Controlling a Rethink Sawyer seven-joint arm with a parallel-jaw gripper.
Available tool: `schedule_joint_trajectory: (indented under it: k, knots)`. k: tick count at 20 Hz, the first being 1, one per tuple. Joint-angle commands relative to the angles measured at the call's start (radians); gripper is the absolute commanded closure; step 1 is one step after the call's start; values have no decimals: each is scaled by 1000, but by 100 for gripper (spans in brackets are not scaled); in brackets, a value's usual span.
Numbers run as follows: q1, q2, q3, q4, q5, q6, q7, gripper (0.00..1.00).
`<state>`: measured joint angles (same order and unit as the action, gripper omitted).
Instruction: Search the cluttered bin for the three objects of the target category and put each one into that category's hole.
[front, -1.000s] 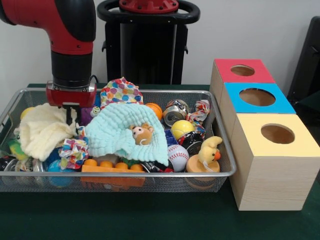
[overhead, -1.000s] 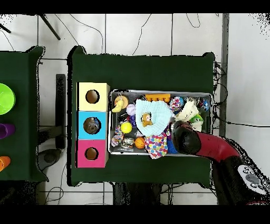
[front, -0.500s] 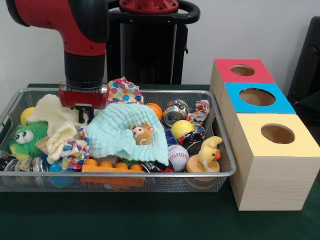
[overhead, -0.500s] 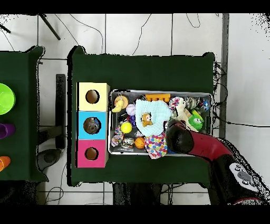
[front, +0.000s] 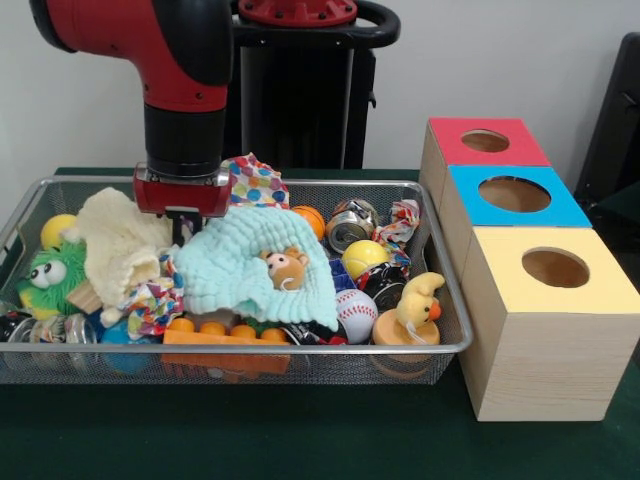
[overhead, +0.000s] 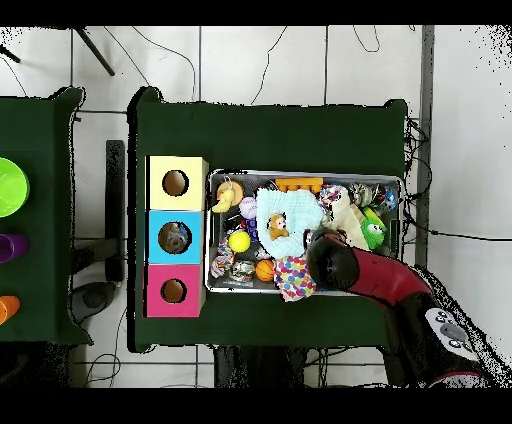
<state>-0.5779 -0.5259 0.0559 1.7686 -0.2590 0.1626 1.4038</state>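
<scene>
Job: the arm (front: 185, 100) was looking through the bin (front: 250, 349) for the three see-through plastic pieces. They belong in the hole (front: 514, 193) in the blue-topped box.

Gripper: the gripper (front: 185, 215) was down low in the bin, between the cream cloth (front: 120, 245) and the mint cloth (front: 250, 270).

Jaws: the cloths hid them, so I could not tell if they were spread or pinching something.

Where the plastic was: one shiny wrinkly plastic piece (front: 60, 328) seemed to sit at the front corner of the bin, far from the boxes, just below the green fuzzy toy (front: 50, 280). It was low and partly hidden, so I was not sure. I could not pick out the other pieces. In the overhead view something pale seemed to lie inside the blue hole, but it was too small to tell.

How to do it well: the cloths covered a lot, so they likely had to be pushed or lifted away first. The arm should go slowly so that no cloth gets dragged over the rim onto the table (front: 300, 430). It should not grab the drink cans, which are shiny too.

What changed: one second before, the arm was nearer the bin's end that is far from the boxes. It had since slid toward the middle. The cream cloth had bunched up taller, and the green fuzzy toy, hidden before, now showed its eyes.
</scene>
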Motion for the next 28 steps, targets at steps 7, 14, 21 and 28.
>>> schedule_joint_trajectory:
  k: [7, 14, 21, 28]
  knots:
    - [80, 57, 0, 80, 133, -69, 296, 100]
    - [99, 65, -8, 79, 173, -80, 291, 100]
    - [136, 65, -21, 80, 230, -84, 303, 100]
    - [171, 76, -34, 79, 289, -103, 319, 100]
